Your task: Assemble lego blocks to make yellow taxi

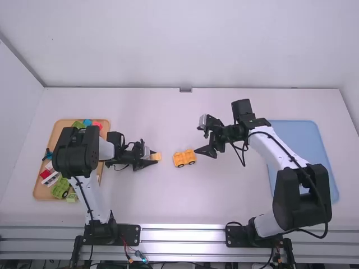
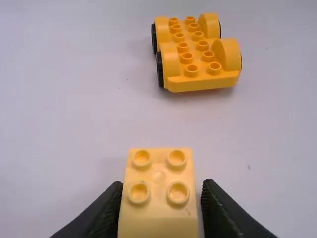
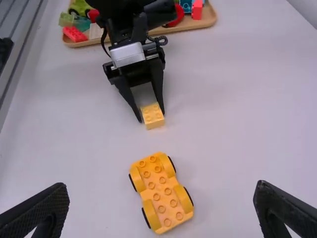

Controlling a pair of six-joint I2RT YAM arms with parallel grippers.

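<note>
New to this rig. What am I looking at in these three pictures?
Two robot arms, a left arm and a right arm, work at a white table. The high view looks down from above and behind them. Each wrist view comes from that arm's wrist, its own fingers at the bottom edge.

The left gripper is closing around a small yellow block. A yellow wheeled base sits on the table between the grippers; the right gripper is open.

A tan tray of colored pieces lies left, a flat blue rectangle right.

It's a robotics lab, with two arms (image 1: 275, 150) on metal rails (image 1: 182, 235).
</note>
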